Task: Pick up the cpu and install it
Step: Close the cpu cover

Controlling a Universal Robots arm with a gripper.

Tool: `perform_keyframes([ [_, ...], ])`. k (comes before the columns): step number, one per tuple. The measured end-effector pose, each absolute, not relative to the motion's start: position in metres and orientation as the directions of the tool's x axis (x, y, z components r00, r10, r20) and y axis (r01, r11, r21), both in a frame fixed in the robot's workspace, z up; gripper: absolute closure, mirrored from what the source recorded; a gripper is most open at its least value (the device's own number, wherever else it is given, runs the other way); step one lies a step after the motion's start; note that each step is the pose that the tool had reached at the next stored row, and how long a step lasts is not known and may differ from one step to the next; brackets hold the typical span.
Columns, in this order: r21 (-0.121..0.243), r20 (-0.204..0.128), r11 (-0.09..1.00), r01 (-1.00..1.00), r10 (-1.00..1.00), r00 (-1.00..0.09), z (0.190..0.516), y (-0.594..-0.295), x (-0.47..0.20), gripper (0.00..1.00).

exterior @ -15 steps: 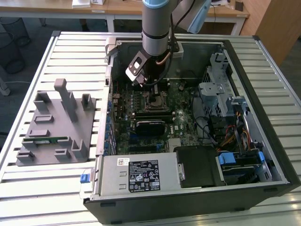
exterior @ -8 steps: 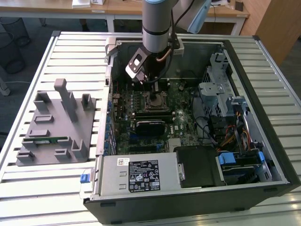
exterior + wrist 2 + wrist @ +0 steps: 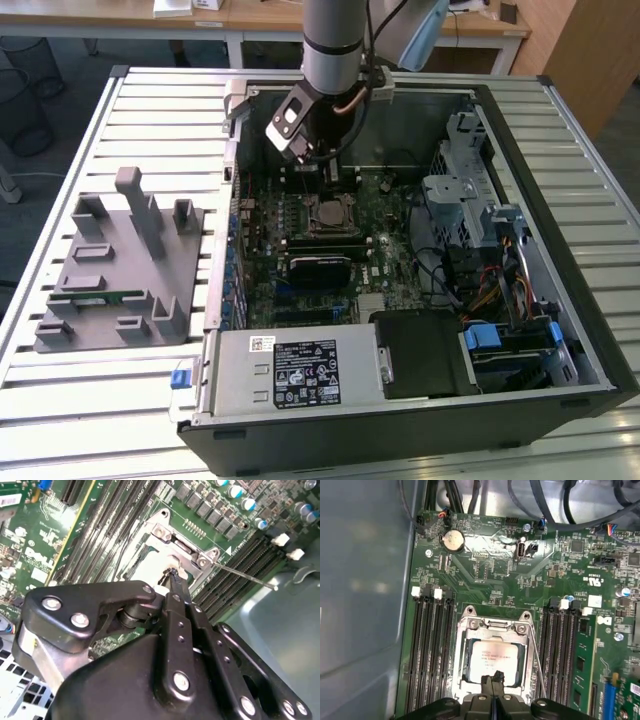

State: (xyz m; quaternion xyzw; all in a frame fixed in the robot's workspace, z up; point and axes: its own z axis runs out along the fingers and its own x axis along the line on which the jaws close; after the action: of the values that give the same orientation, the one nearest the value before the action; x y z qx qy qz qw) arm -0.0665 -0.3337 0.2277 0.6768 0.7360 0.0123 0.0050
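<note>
Low inside the computer case point(image 3: 420, 435), your claw point(image 3: 494, 677) is closed on nothing, its tips at one edge of the cpu point(image 3: 492, 655), which lies flat in the socket frame point(image 3: 492, 625) on the motherboard point(image 3: 485, 575). Treat the cpu as light, stiff and fragile, its metal lid likely slick: hold it by opposite edges. Small dark print crosses the lid.

Exterior view: steeply down onto computer case point(image 3: 420, 125). Both wrist views: close past gripper point(image 3: 494, 679) point(image 3: 172, 576) onto socket point(image 3: 492, 625) point(image 3: 167, 530) point(image 3: 325, 215), 10 o'clock from case centre.
</note>
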Motion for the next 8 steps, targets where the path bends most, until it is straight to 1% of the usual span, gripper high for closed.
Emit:
perform_keyframes([
  [8, 0.025, 0.009, 0.083, 0.996, 0.996, -0.084, 0.2277, -0.3337, -0.0560, 0.89],
])
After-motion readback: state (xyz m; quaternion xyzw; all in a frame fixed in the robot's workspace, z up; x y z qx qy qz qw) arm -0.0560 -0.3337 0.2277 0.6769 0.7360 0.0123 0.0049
